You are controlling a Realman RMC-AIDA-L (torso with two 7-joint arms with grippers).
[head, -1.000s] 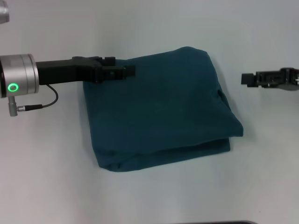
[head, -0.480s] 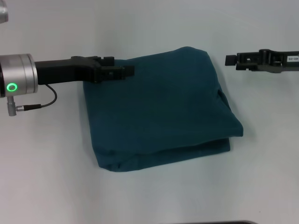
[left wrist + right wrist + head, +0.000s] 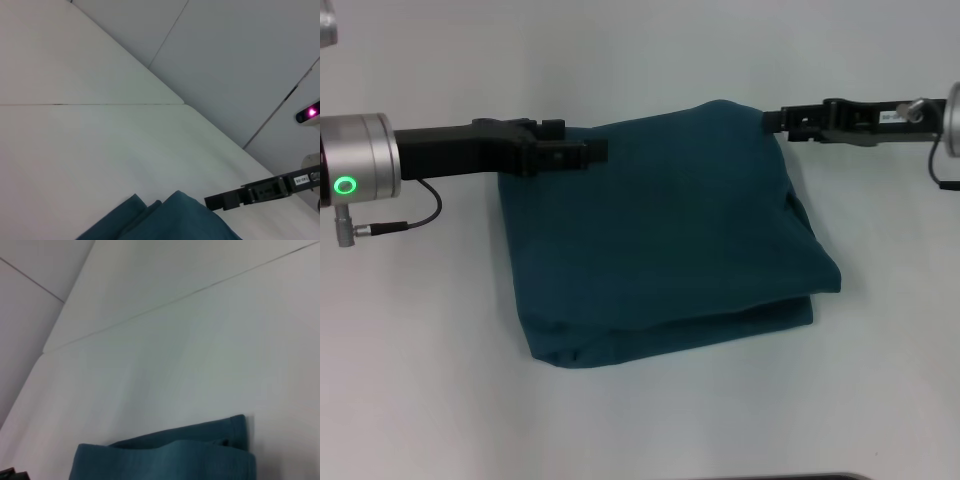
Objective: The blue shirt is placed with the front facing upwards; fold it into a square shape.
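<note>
The blue shirt [image 3: 660, 240] lies folded into a rough square of several layers in the middle of the white table, plain side up, no lettering showing. My left gripper [image 3: 592, 152] reaches in from the left and lies over the shirt's far left corner. My right gripper [image 3: 770, 121] comes in from the right, its tip at the shirt's far right corner. The left wrist view shows the shirt's folded edge [image 3: 165, 220] and, beyond it, the right gripper [image 3: 214, 202]. In the right wrist view a folded edge of the shirt [image 3: 165, 457] is visible.
The white table [image 3: 650, 420] extends on all sides of the shirt. A thin seam in the tabletop [image 3: 90, 104] runs behind the shirt. A black cable [image 3: 405, 225] hangs from my left wrist. A dark edge [image 3: 775, 477] sits at the near border.
My right arm has moved left and farther back, from off the shirt's right side to its far right corner. The left arm and the shirt have not moved.
</note>
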